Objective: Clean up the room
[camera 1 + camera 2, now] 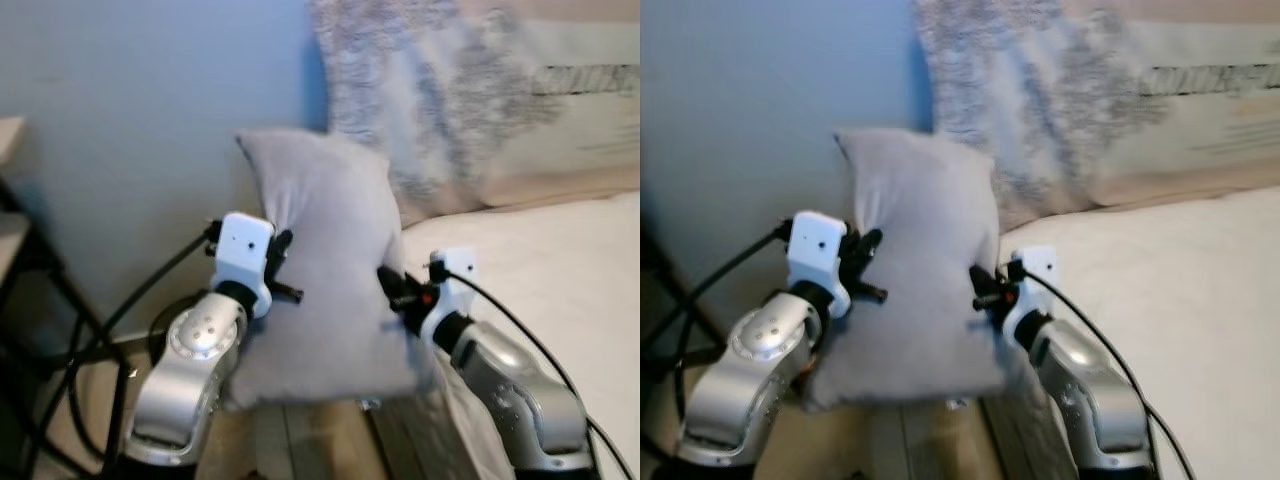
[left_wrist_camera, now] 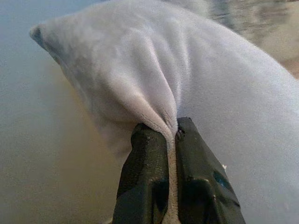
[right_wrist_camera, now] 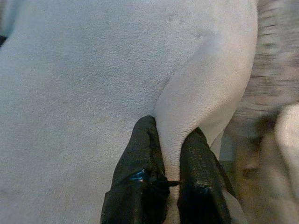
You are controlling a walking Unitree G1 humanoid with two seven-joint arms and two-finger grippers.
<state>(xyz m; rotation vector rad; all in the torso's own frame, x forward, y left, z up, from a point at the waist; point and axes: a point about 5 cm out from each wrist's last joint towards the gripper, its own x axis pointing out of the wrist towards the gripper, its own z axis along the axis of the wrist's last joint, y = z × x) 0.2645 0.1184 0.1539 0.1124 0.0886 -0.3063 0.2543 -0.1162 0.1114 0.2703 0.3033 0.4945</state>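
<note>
At frame centre, a plain grey fabric pillow is pinched by the left gripper and right gripper, so the carry to the white bed at right is judged to be in hand, a joint lift being called for next.

Both grippers' jaws show against the grey pillow in the head views. The patterned pillow behind is blurred and cut off by the top edge. The bed runs off the right edge.

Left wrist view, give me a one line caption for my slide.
Left gripper shut on a pinched fold of the grey pillow, held up in front of a pale blue wall.
</note>
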